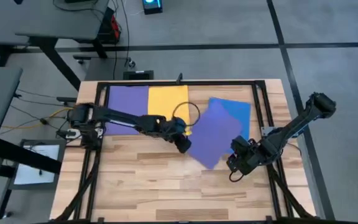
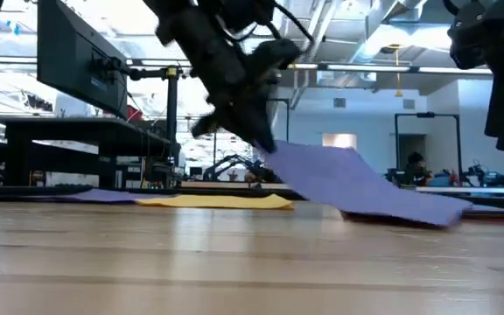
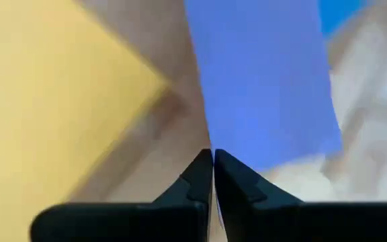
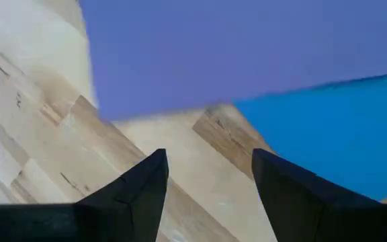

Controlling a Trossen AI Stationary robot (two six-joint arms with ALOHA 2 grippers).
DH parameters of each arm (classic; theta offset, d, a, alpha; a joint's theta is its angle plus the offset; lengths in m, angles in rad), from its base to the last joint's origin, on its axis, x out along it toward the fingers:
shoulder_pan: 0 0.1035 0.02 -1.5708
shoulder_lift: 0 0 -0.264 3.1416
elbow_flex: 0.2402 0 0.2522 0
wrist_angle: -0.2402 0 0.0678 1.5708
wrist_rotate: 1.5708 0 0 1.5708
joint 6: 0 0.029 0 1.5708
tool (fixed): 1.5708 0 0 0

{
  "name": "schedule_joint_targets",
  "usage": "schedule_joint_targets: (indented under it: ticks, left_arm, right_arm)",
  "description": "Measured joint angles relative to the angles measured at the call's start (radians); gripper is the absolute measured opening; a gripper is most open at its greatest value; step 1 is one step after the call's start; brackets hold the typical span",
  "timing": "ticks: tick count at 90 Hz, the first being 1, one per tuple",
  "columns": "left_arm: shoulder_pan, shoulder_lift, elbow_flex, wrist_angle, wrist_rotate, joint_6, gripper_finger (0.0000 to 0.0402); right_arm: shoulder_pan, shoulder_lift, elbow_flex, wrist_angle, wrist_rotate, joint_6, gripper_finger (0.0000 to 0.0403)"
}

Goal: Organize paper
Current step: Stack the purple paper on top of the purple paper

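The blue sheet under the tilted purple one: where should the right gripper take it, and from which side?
Probably at the blue sheet's exposed edge on the right arm's side, coming in low from there. It lies flat on the table, and the purple sheet, pinched and lifted at one corner by the left gripper, overlaps its other side. The right gripper is open nearby.

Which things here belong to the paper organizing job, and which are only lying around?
Belong to the job:
- tilted purple sheet, one edge pinched and lifted by the left gripper
- blue sheet, partly under it
- yellow sheet
- flat purple sheet, beside the yellow one
- right gripper, open, near the blue sheet

Only lying around:
- white printed sheet, off the table
- black frame
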Motion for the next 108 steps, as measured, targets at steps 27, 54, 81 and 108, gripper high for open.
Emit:
schedule_joint_targets:
  ticks: [27,54,81,108]
  left_arm:
    - [0.085,-0.438,-0.248,-0.253,-0.123,-0.216,0.0]
    - [0.086,-0.719,-0.464,-0.247,-0.154,-0.39,0.0]
    - [0.068,-0.718,-0.468,-0.175,-0.146,-0.367,0.0]
    - [-0.078,-0.696,-0.479,-0.171,-0.168,-0.497,0.0]
  right_arm:
    - [0.0,0.0,0.0,0.008,-0.004,0.032,0.0204]
    - [-0.113,0.0,0.0,0.299,0.02,-0.26,0.0201]
    - [-0.352,0.194,0.0,0.548,-0.102,-0.596,0.0176]
    - [-0.42,0.507,0.025,0.892,-0.244,-0.565,0.0166]
